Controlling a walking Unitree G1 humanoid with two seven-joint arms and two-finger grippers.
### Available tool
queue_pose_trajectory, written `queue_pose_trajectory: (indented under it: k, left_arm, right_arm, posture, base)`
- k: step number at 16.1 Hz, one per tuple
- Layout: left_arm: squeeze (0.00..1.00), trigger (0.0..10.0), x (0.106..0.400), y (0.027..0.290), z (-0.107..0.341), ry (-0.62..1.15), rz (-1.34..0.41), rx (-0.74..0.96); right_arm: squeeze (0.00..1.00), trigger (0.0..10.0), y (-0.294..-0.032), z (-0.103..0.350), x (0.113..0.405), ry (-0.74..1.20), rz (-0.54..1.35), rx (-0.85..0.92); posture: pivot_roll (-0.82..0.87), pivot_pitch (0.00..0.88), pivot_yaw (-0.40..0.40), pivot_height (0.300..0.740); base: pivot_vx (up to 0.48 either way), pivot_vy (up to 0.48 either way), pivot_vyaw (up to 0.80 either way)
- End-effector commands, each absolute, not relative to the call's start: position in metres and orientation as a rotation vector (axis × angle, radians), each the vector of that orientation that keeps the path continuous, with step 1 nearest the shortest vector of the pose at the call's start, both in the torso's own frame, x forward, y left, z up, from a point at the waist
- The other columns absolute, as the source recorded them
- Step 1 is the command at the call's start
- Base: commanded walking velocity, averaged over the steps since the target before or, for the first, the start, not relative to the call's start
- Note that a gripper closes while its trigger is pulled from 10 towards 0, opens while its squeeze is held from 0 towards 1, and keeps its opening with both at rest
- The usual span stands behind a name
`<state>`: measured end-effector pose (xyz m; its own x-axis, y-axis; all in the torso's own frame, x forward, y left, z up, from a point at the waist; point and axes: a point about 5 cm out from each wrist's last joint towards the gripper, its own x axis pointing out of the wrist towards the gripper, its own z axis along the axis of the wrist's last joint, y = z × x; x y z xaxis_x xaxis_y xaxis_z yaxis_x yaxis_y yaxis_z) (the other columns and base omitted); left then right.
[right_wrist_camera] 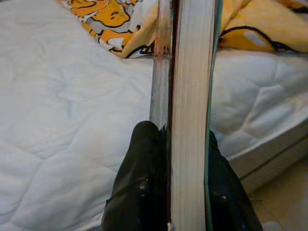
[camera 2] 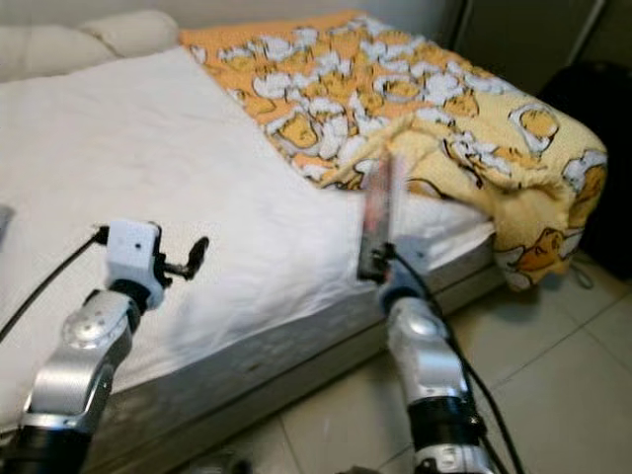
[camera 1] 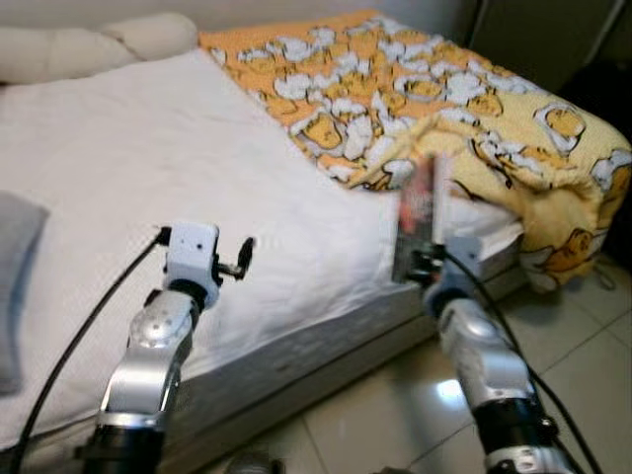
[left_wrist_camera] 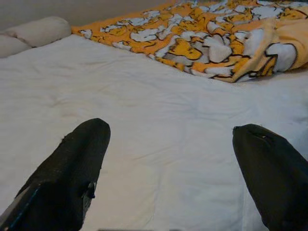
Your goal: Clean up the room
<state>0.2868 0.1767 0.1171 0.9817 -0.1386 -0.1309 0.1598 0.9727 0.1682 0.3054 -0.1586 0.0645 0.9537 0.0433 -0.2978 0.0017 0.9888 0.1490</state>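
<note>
Holding one book [right_wrist_camera: 190, 96] upright in the right gripper [right_wrist_camera: 178, 144], jaws pinching its lower end from both sides, page edges facing the wrist camera. Standing with its long axis near vertical, top end pointing up and leaning slightly toward the blanket, blurred in the head views [camera 1: 420, 212]. Hovering above the near edge of the bed [camera 1: 148, 158], just in front of the rumpled corner of the one yellow and orange patterned blanket [camera 1: 425, 89], not touching either.

Reaching out over the white sheet with the left gripper [left_wrist_camera: 168, 159], jaws spread wide, gripping nothing, its two black fingers [left_wrist_camera: 72, 168] well apart above the bare mattress cover.

Lying at the head of the bed: two pale pillows [camera 1: 89, 44], side by side. Showing at the left edge of the bed: one grey pillow [camera 1: 15, 276], lying on the sheet. Running under the bed's edge: pale tiled floor [camera 1: 395, 405]
</note>
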Motion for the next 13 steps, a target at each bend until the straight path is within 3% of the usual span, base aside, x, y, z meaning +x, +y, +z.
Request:
queue_pose_trajectory:
  k: [1,7,9,13]
  left_arm:
    - [0.00,10.0,0.2867,0.1836,0.1184,0.120,-0.133,0.198]
    - [0.00,10.0,0.2885,0.1833,0.1189,0.116,-0.140,0.203]
    - [0.00,10.0,0.2894,0.1831,0.1215,0.100,-0.149,0.232]
    - [0.00,10.0,0.2925,0.1795,0.1242,0.085,-0.146,0.242]
  right_arm:
    - [0.00,10.0,-0.1503,0.0764,0.3108,0.248,0.044,0.150]
    - [0.00,10.0,-0.1469,0.0776,0.3127,0.238,0.053,0.145]
    - [0.00,10.0,-0.1459,0.0785,0.3135,0.235,0.055,0.144]
    - [0.00,10.0,-0.1448,0.0796,0.3152,0.229,0.060,0.143]
  posture:
    - [0.04,0.000,-0.015,0.740]
    - [0.05,0.000,-0.012,0.740]
    - [0.05,0.000,-0.011,0.740]
    - [0.05,0.000,-0.015,0.740]
  base:
    - [0.000,0.412,0.00]
    - [0.000,0.403,0.00]
    - [0.000,0.000,0.00]
    - [0.000,-0.480,0.00]
